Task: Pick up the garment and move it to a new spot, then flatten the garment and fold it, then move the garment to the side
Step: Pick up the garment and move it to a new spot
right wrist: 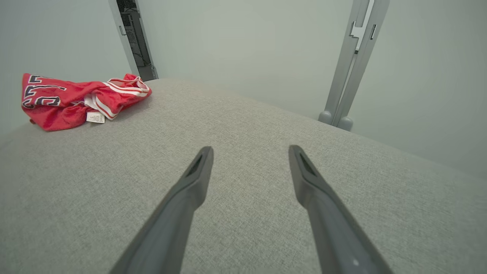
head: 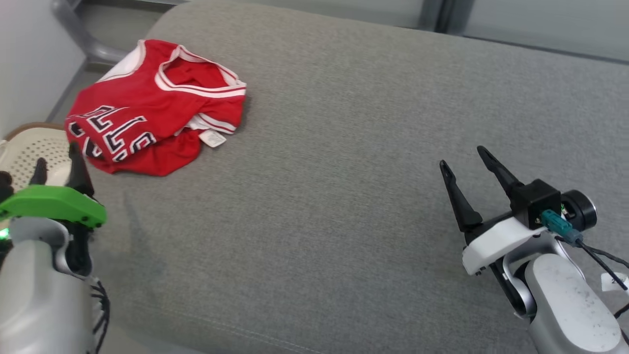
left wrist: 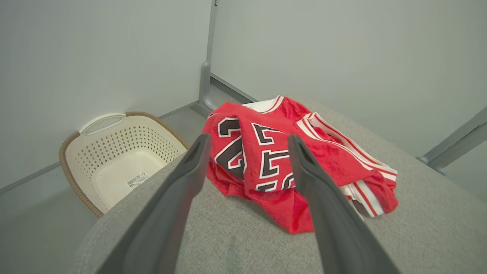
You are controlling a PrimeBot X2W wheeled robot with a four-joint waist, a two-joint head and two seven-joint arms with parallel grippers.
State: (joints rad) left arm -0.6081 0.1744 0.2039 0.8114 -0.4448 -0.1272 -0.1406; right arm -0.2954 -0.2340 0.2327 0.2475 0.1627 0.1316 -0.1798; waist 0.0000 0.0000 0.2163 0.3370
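A red jersey (head: 147,110) with white trim and black-and-white lettering lies crumpled at the far left corner of the grey cushioned surface (head: 344,196). It also shows in the left wrist view as the jersey (left wrist: 281,167) and at the upper left of the right wrist view as the jersey (right wrist: 76,99). My left gripper (head: 56,157) stands open just short of its near edge, fingers pointing at it, nothing held; in its own view the left gripper (left wrist: 247,142) frames the lettering. My right gripper (head: 462,156) is open over bare cushion at the lower right, far from the jersey.
A cream perforated laundry basket (left wrist: 114,160) with a brown rim sits on the floor beyond the cushion's left edge, close to my left gripper. Grey wall panels and metal posts (right wrist: 348,68) ring the cushion. Bare grey fabric stretches across the middle and right.
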